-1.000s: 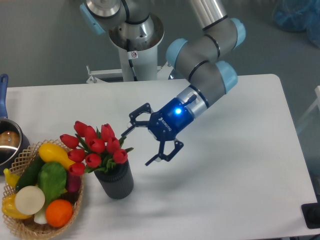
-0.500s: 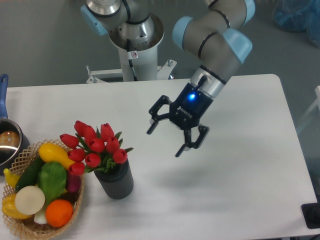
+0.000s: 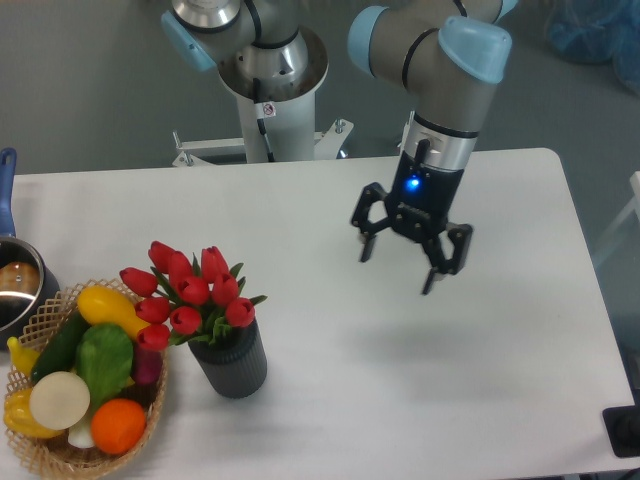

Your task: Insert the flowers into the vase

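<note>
Item 1: the bunch of red tulip buds with green leaves [image 3: 190, 292]. It stood in the dark grey, matt, ribbed cylindrical vase [image 3: 231, 364], blooms fanned up and to the left above the rim, stems hidden inside the bore. You had nothing left to insert, by the look of it.

Item 2: the vase. Upright on the white table [image 3: 500, 380], just beside the woven wicker basket [image 3: 60, 455] of mixed fruit and vegetables, the blooms overhanging the basket's near edge.

Item 3: the black two-finger gripper [image 3: 411, 262]. Fingers spread wide, nothing between them, pointing down over bare table, well apart from the vase and to its right. A blue light showed on its wrist.

Item 4: a pot [image 3: 18, 285] at the left edge, only partly in view.

Handling note: the step in hand read as the retreat. To do it well, you were best off keeping the arm high and on the right side, away from the leaning blooms, since a brush against the top-heavy bunch could tip the vase toward the basket. You would have checked that the bunch sat deep enough to hold on its own; the stems' depth could not be seen.
</note>
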